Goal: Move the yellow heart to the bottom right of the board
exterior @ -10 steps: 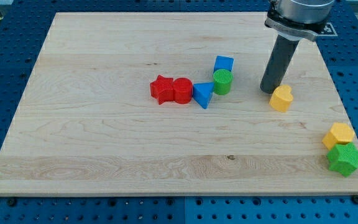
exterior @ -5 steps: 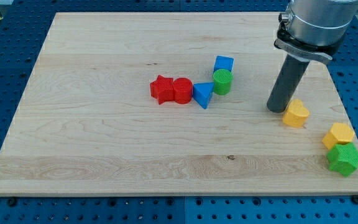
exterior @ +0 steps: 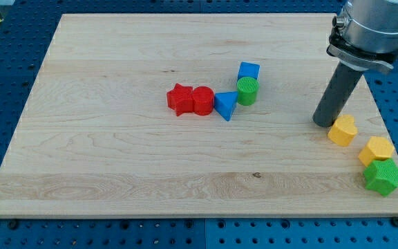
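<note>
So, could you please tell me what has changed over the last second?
My tip has pushed the yellow heart toward the view's lower right, close to the yellow hexagonal block and green star. The tip sits at the heart's upper left. The other blocks have not moved.

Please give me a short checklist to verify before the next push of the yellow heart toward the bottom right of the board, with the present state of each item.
1. My tip sits at the yellow heart, on its upper-left side: ok.
2. Push direction points toward the view's bottom right: ok.
3. Path is free: not ok; the yellow hexagon block and the green star block lie just ahead.
4. Heart stays on the board: ok, but the right edge is near.
5. Heart already in the corner: not ok.
</note>
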You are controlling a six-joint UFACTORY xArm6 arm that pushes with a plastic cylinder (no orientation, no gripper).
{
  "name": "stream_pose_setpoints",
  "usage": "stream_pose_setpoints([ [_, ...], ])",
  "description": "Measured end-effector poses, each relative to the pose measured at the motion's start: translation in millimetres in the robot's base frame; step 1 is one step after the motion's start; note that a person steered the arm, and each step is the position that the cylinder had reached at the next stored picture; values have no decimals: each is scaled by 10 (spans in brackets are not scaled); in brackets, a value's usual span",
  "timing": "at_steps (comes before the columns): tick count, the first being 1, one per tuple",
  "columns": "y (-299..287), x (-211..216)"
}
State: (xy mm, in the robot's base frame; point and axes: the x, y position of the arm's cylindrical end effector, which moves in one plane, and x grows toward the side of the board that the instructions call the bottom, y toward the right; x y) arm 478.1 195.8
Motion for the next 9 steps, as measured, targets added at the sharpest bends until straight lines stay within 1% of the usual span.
stream_pose_setpoints([
  [3,-6,240],
  [4,-6,243],
  [5,-6,457],
  [9,66,463],
])
